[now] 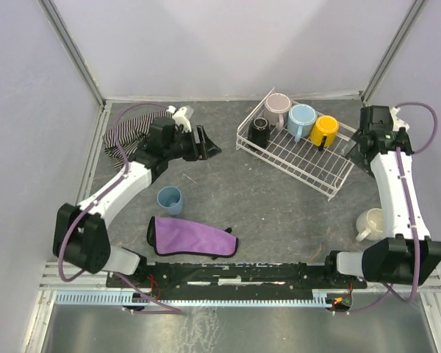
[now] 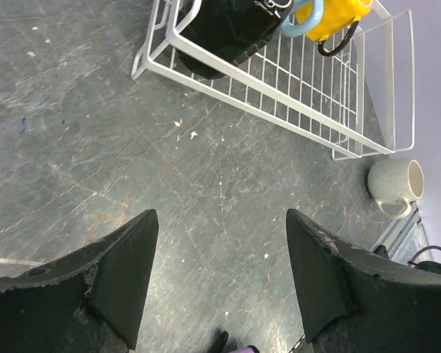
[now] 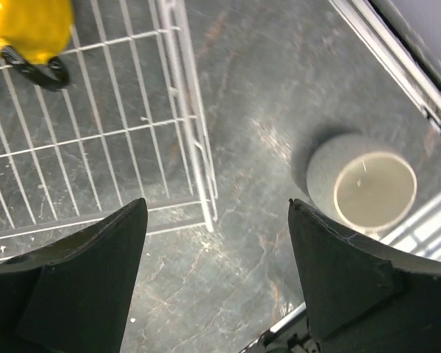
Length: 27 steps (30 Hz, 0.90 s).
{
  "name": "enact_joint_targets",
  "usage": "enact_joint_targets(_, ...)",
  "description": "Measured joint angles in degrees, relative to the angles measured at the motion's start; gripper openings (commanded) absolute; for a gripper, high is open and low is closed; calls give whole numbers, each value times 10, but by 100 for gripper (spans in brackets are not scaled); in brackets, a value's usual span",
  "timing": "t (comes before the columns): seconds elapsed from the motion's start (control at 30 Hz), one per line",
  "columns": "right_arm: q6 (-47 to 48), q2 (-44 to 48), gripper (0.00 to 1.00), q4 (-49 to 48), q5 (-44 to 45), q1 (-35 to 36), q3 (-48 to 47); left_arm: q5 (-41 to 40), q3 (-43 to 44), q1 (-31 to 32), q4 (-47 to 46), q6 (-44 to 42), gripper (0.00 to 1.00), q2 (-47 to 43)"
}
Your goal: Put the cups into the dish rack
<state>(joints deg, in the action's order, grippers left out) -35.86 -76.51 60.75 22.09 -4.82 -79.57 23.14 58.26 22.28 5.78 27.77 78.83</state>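
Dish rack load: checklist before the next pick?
1. left jaws open, empty: ok.
2. right jaws open, empty: ok.
3. cream mug upright on the table, in the right wrist view: ok.
4. dusty-blue cup upright: ok. Clear of the purple cloth: cannot tell, they sit close.
5. Free room in the dish rack: ok, the end nearer the arms is bare.
6. All six loaded: not ok, four in, two still out.
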Motion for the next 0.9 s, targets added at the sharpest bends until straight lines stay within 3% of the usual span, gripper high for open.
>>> enact_joint_targets(0.5,-206,266,75,91,65,-83,215,46,104,104,14,-5,73,124)
enact_joint_targets(0.9,-233,272,73,16,43,-193,325,60,117,152,35,-17,72,176)
